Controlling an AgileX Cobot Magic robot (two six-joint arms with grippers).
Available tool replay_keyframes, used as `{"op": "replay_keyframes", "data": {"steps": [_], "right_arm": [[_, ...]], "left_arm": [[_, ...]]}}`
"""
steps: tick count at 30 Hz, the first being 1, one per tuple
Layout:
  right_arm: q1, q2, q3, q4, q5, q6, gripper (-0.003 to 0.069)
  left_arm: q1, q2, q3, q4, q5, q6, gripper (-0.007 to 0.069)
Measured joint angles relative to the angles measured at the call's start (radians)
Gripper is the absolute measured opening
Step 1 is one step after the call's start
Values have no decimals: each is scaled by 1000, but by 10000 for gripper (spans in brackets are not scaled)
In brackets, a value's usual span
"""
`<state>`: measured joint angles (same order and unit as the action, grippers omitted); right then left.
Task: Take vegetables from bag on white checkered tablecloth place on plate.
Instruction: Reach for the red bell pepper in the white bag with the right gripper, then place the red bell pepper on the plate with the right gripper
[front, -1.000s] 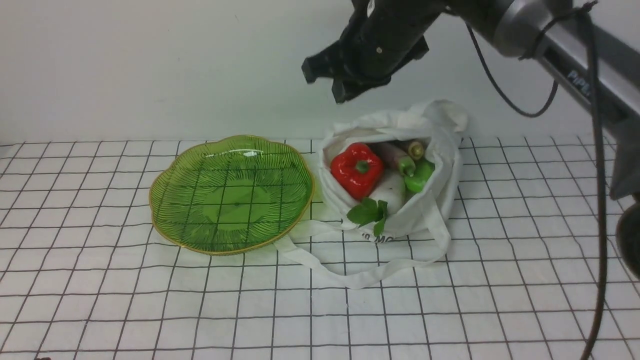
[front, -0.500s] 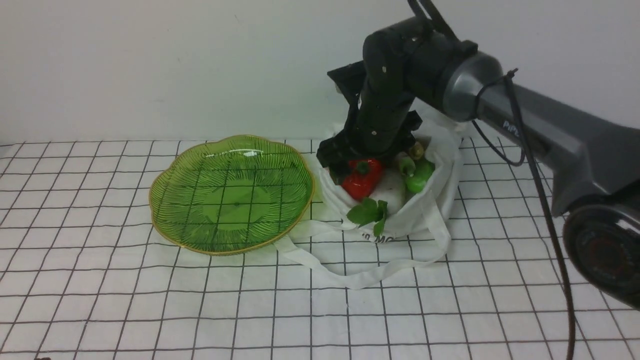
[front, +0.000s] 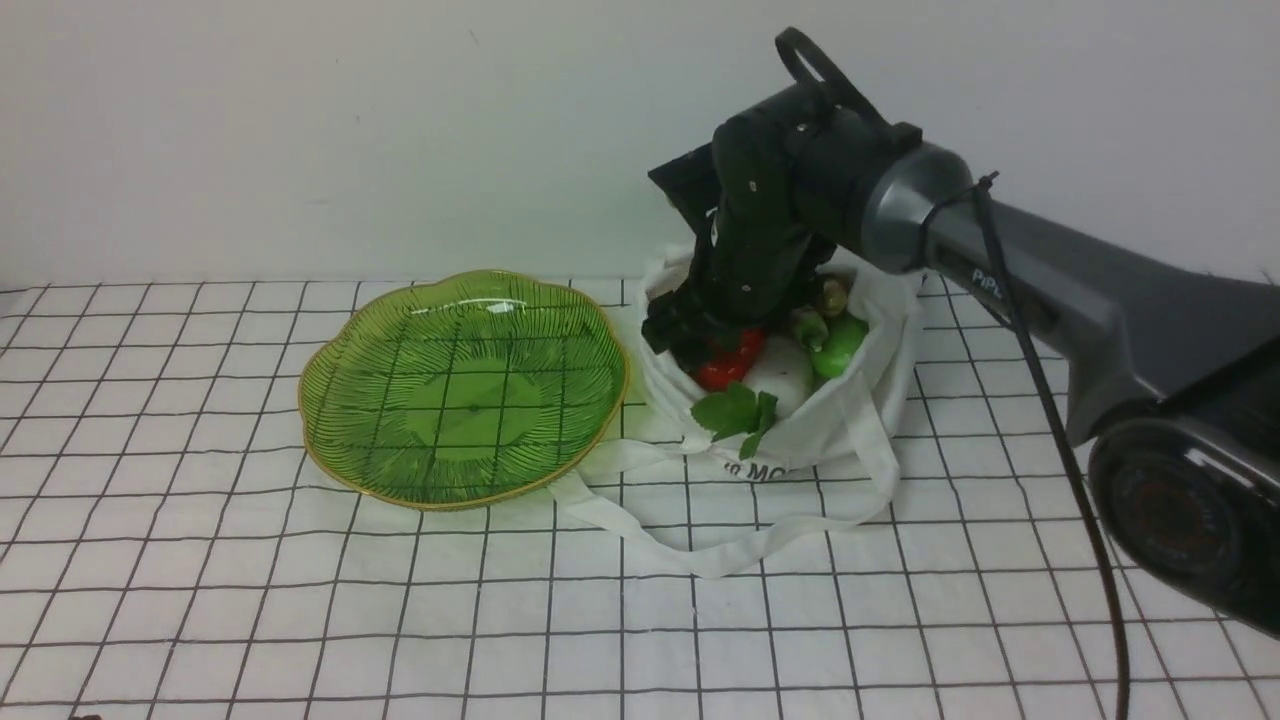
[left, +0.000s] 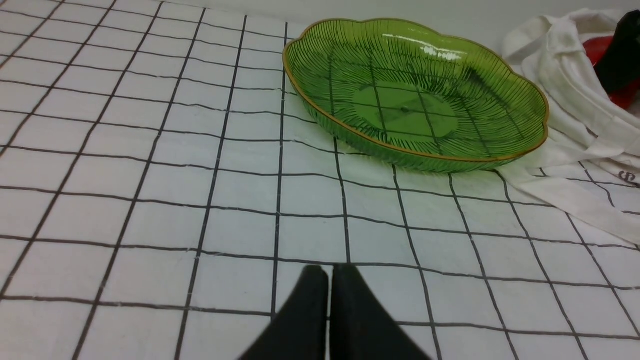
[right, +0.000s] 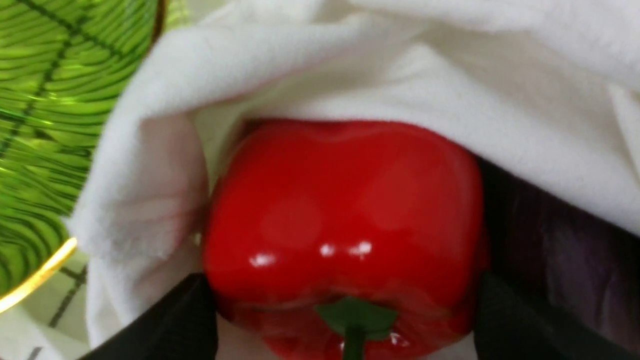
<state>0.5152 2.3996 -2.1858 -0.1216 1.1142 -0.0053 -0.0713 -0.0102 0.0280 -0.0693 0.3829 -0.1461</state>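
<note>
The white bag (front: 850, 410) lies open on the checkered tablecloth (front: 400, 600), right of the green plate (front: 460, 390), which holds nothing. Inside the bag are a red bell pepper (front: 725, 368), a green pepper (front: 838, 345) and a white radish (front: 780, 375) with green leaves. My right gripper (front: 705, 350) reaches down into the bag. In the right wrist view the right gripper (right: 342, 290) is open, with one black finger on each side of the red pepper (right: 345, 210); a dark purplish root (right: 550, 240) lies beside it. My left gripper (left: 330, 272) is shut and empty, low over the cloth.
The bag's long straps (front: 700, 545) trail over the cloth in front of the bag, near the plate's edge. A white wall stands close behind the plate and the bag. In the left wrist view the plate (left: 415, 100) and the bag (left: 565, 90) lie ahead.
My right arm has come down from high above the bag into its mouth. Its fingers now stand around the red pepper. The bag's front has shifted slightly.
</note>
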Motion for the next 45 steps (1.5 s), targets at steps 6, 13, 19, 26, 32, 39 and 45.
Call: {"op": "replay_keyframes", "data": {"steps": [6,13,19,26,32,39,45], "right_arm": [[0,1,-1,-5,5,0,599],[1,-44,0,-4,87,5,597],[1,-114,0,-4,133,5,594],[1,-217,0,23,138,15,586],[1,-344,0,235,141,66,586],[103,-200,0,445,-24,5,586],[164,-46,8,441,-219,-18,586]], "left_arm": [[0,0,0,0,0,0,-8],[0,0,0,0,0,0,-8],[0,0,0,0,0,0,-8],[0,0,0,0,0,0,-8],[0,0,0,0,0,0,-8],[0,0,0,0,0,0,-8],[0,0,0,0,0,0,-8]]}}
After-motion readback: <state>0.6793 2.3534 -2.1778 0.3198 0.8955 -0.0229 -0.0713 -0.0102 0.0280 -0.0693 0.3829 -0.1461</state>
